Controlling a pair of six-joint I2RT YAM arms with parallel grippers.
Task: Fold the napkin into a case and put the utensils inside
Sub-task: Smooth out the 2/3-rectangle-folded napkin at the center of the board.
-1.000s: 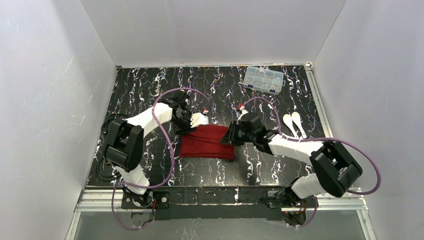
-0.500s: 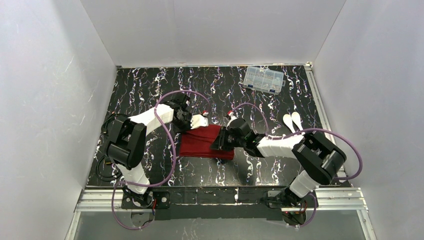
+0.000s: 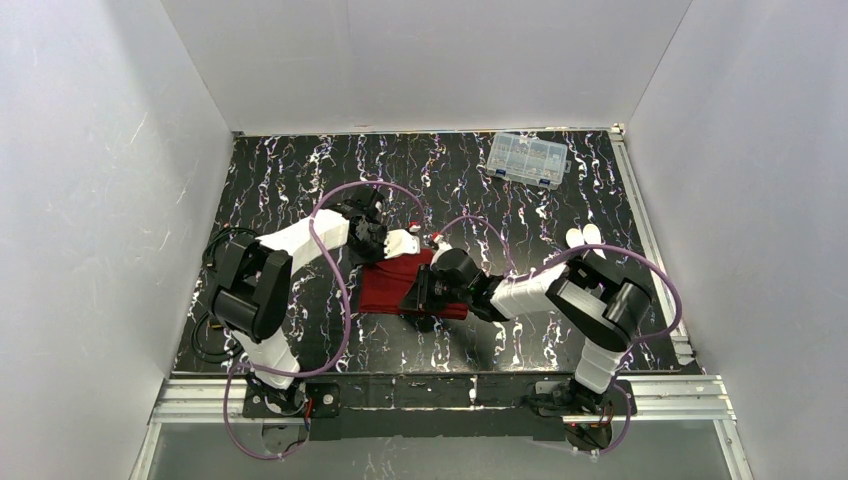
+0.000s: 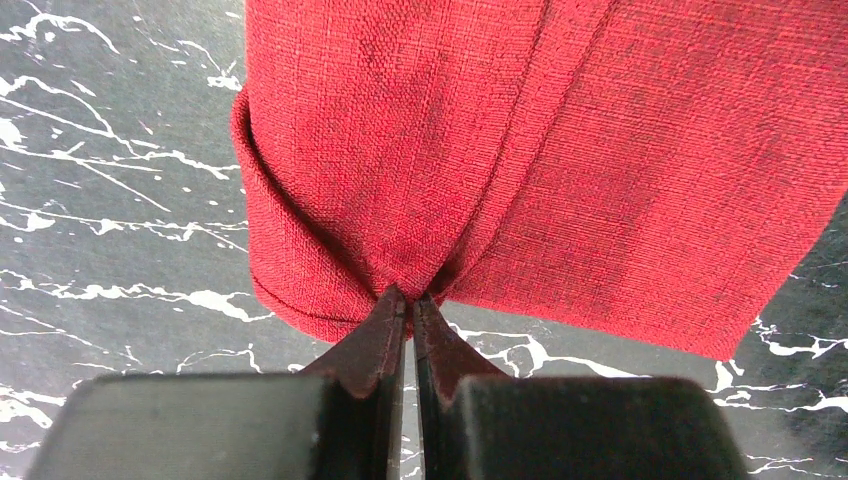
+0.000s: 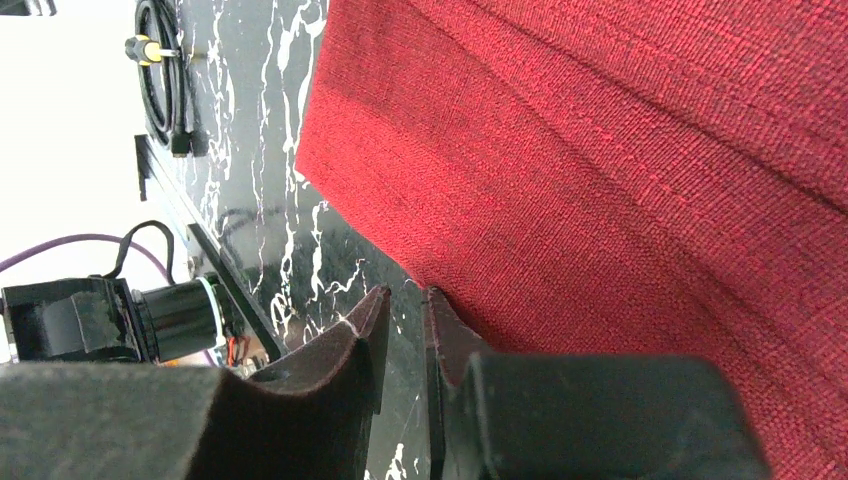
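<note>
The deep red napkin lies folded into an oblong on the black marbled table, its layers showing in the left wrist view. My left gripper is shut on the napkin's far edge, and the cloth puckers at the tips. My right gripper lies low over the napkin's near part. Its jaws are all but shut with only table between them, beside the cloth's near edge. Two white utensils lie at the right, only their heads showing past my right arm.
A clear plastic compartment box stands at the back right. A coiled black cable and the table's front rail lie near the left arm's base. White walls close in the table on three sides.
My right gripper has slid left across the napkin, from its right end to its middle, with the arm stretching over. The left gripper has held its pinch in place.
</note>
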